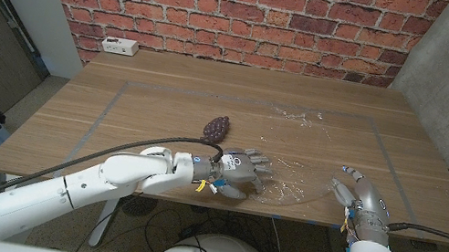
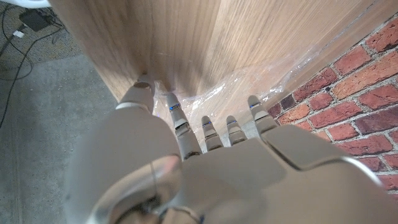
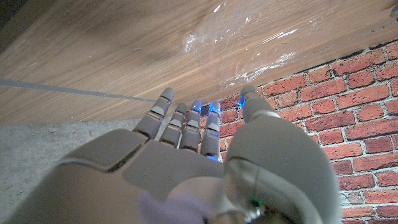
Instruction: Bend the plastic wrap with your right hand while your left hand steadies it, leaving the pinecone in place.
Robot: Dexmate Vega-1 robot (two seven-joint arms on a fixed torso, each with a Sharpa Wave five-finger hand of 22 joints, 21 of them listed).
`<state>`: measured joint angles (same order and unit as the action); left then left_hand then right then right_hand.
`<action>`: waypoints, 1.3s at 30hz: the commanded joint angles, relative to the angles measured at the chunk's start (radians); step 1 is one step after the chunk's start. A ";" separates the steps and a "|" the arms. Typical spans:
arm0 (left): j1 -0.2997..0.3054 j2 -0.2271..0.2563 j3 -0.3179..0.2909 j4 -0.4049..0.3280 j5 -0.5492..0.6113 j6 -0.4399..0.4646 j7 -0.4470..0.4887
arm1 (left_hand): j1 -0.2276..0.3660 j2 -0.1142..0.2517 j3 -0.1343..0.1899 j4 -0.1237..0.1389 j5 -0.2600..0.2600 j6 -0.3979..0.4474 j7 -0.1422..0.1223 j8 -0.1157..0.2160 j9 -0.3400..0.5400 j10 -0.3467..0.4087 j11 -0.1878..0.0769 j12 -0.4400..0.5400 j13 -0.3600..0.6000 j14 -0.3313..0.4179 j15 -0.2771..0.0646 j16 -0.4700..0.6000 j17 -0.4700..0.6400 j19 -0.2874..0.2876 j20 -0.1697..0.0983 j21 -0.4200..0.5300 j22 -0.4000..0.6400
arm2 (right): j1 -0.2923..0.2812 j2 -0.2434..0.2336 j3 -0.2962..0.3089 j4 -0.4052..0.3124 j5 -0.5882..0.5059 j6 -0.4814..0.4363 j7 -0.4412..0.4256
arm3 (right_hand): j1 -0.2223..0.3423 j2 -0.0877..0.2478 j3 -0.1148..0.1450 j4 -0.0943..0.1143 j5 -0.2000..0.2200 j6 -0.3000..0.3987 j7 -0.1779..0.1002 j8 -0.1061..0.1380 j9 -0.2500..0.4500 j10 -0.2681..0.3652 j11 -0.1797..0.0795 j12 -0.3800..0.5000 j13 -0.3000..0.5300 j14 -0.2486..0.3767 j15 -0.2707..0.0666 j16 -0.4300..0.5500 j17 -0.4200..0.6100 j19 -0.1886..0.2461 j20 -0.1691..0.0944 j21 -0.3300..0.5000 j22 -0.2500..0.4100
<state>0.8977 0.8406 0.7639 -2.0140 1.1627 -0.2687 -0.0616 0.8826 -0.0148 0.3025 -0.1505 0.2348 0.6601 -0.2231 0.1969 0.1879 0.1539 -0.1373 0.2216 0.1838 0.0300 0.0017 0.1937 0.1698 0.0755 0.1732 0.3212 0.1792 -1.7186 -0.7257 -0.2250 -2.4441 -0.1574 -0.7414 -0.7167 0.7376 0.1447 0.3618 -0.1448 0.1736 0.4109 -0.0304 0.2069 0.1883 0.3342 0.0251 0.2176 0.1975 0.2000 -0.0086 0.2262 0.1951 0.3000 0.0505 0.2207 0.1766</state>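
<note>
The left hand (image 1: 240,168), fingers spread, is resting on the plastic wrap (image 1: 294,152). The right hand (image 1: 351,195), spread and empty, is waiting at the wrap's four o'clock edge, with the pinecone (image 1: 217,127) lying at nine o'clock.

Glossy crinkled plastic wrap (image 1: 298,153), matt wooden table (image 1: 165,97), rough pinecone (image 1: 217,127)

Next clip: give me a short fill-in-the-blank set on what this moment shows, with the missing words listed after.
1. The dark purplish pinecone lies on the wooden ____.
2. The clear crinkled plastic wrap lies to the robot's ____ of the pinecone.
3. The left hand reaches the wrap's near edge, while the right hand holds ____.
4. Behind the table stands a red ____ wall.

Missing words: table; right; nothing; brick
</note>
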 commanded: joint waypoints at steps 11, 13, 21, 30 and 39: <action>-0.010 -0.029 0.030 0.159 -0.041 -0.053 0.416 | 0.098 0.046 -0.025 0.000 -0.032 0.511 0.023 0.143 0.015 0.260 -0.061 0.032 0.007 0.192 -0.099 0.010 0.005 0.118 -0.029 -0.033 0.007 | 0.003 0.005 -0.005 -0.007 -0.005 -0.016 -0.010 | 0.017 0.000 0.000 -0.008 0.002 0.003 0.002 -0.003 0.004 0.002 0.003 -0.006 0.004 0.004 0.004 -0.002 0.000 0.002 0.002 -0.005 0.003; -0.010 -0.030 0.032 0.159 -0.036 -0.044 0.418 | 0.098 0.058 -0.024 0.005 -0.033 0.503 0.031 0.139 0.017 0.258 -0.065 0.028 0.008 0.189 -0.097 0.008 0.006 0.117 -0.029 -0.035 0.008 | 0.002 0.003 -0.004 -0.008 -0.006 -0.013 -0.009 | 0.018 0.000 0.000 -0.008 0.002 0.003 0.001 -0.003 0.004 0.003 0.001 -0.006 0.004 0.004 0.002 -0.002 0.000 0.001 0.001 -0.005 0.003; 0.015 -0.039 0.028 0.159 -0.027 0.022 0.472 | 0.109 0.108 -0.019 0.014 -0.040 0.471 0.081 0.154 0.066 0.247 -0.033 0.012 0.013 0.183 -0.093 0.000 0.005 0.116 -0.032 -0.044 0.010 | 0.041 -0.028 -0.036 -0.039 -0.035 -0.150 0.013 | 0.063 0.020 0.022 -0.024 0.011 0.002 0.000 -0.005 0.004 0.000 -0.001 -0.010 0.004 0.004 -0.001 -0.006 -0.001 0.004 -0.001 -0.006 0.003; 0.010 -0.048 0.035 0.173 -0.056 0.029 0.498 | 0.133 0.115 -0.013 -0.001 -0.046 0.470 0.112 0.175 0.096 0.265 -0.031 0.014 0.015 0.188 -0.094 -0.002 0.003 0.119 -0.034 -0.047 0.011 | 0.117 -0.037 -0.128 -0.056 -0.075 -0.334 -0.001 | 0.268 -0.009 0.083 -0.041 0.012 -0.011 -0.063 -0.005 0.006 -0.011 -0.066 -0.012 0.011 0.036 -0.062 0.001 0.002 0.033 0.030 -0.003 0.002; -0.008 -0.058 0.045 0.187 -0.075 0.015 0.507 | 0.144 0.115 -0.012 -0.006 -0.051 0.470 0.121 0.187 0.112 0.279 -0.031 0.016 0.017 0.191 -0.097 -0.003 0.003 0.121 -0.035 -0.050 0.011 | 0.148 -0.038 -0.177 -0.043 -0.092 -0.405 -0.038 | 0.342 -0.027 0.076 -0.041 0.008 0.091 -0.072 0.026 0.008 0.035 -0.106 0.003 0.016 0.065 -0.091 0.018 0.014 0.059 0.001 0.002 0.004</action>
<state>0.9051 0.7942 0.7989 -1.8442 1.1084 -0.2506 0.4251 1.0152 0.0998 0.2904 -0.1491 0.1878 1.1086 -0.1298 0.3675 0.2223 0.4245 -0.1714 0.2354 0.1979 0.2130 -0.0391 0.1937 0.1721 0.1894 0.1375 0.2735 0.1888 -1.6109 -0.7612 -0.3454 -2.4927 -0.2247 -1.0317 -0.7195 1.0543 0.1169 0.4328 -0.1838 0.1810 0.4795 -0.0954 0.2268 0.1934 0.3593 -0.0720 0.2120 0.2113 0.2561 -0.0398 0.2371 0.2027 0.3473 0.0568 0.2127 0.1769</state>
